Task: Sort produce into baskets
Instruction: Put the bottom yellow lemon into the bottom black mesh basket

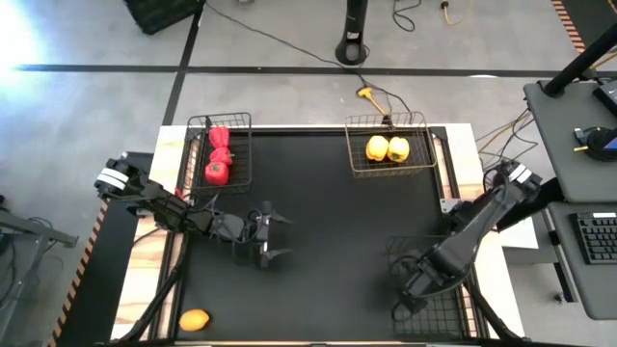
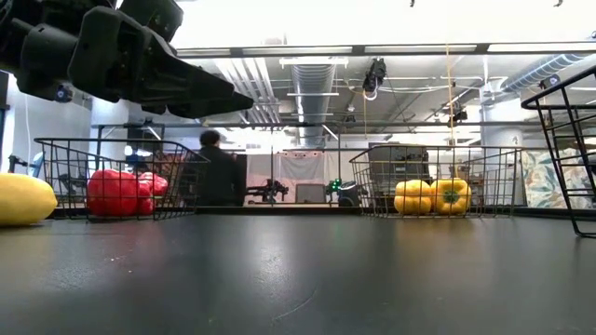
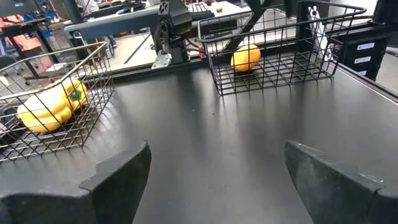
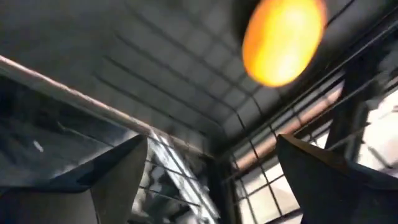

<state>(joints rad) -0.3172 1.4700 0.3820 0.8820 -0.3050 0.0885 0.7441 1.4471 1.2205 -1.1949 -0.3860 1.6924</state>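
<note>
Red bell peppers (image 1: 218,159) lie in the black wire basket (image 1: 241,120) at the far left. Two yellow peppers (image 1: 388,148) lie in the tan wire basket (image 1: 424,164) at the far right. My right gripper (image 1: 403,306) is open over the second black basket (image 1: 395,253) at the near right; an orange fruit (image 4: 283,40) shows ahead of its fingers, apart from them, above the basket's mesh. The left wrist view shows an orange fruit (image 3: 246,58) in that basket. A yellow fruit (image 1: 195,319) lies on the table at the near left. My left gripper (image 1: 281,238) is open and empty above the table's middle.
The black tabletop (image 1: 328,222) lies between the three baskets. In the low view the near-left fruit (image 2: 23,198) sits at the left edge and my left arm (image 2: 121,56) hangs overhead. A person (image 2: 216,172) stands in the room beyond the table.
</note>
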